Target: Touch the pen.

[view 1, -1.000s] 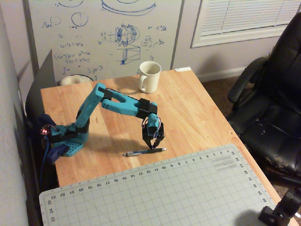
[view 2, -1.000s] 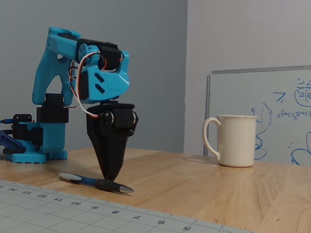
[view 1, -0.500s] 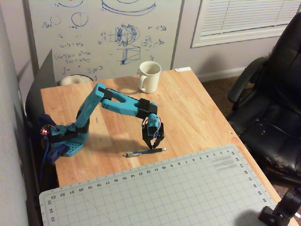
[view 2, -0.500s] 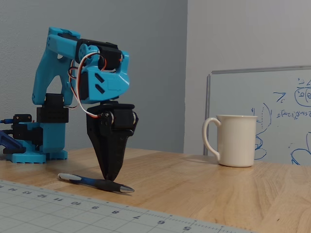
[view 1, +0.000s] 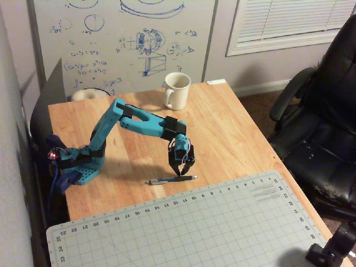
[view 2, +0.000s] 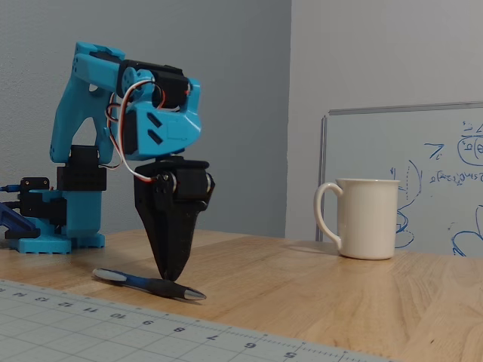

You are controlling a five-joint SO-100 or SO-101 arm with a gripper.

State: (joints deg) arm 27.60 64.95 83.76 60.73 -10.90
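The pen (view 1: 171, 180) is slim and dark with silvery ends. It lies flat on the wooden table (view 1: 239, 128) just beyond the cutting mat's far edge. It also shows low in a fixed view (view 2: 143, 283). My gripper (view 1: 181, 173) points straight down with its jaws together, tips right at the pen's middle. From the side (view 2: 172, 276) the black fingertips reach down to the pen's grip and seem to touch it. The blue arm reaches from its base at the table's left.
A white mug (view 1: 178, 90) stands at the table's far side, also at the right in a fixed view (view 2: 364, 218). A grey cutting mat (view 1: 222, 233) covers the near part. A whiteboard (view 1: 128, 39) leans behind. A black office chair (view 1: 322, 128) stands right of the table.
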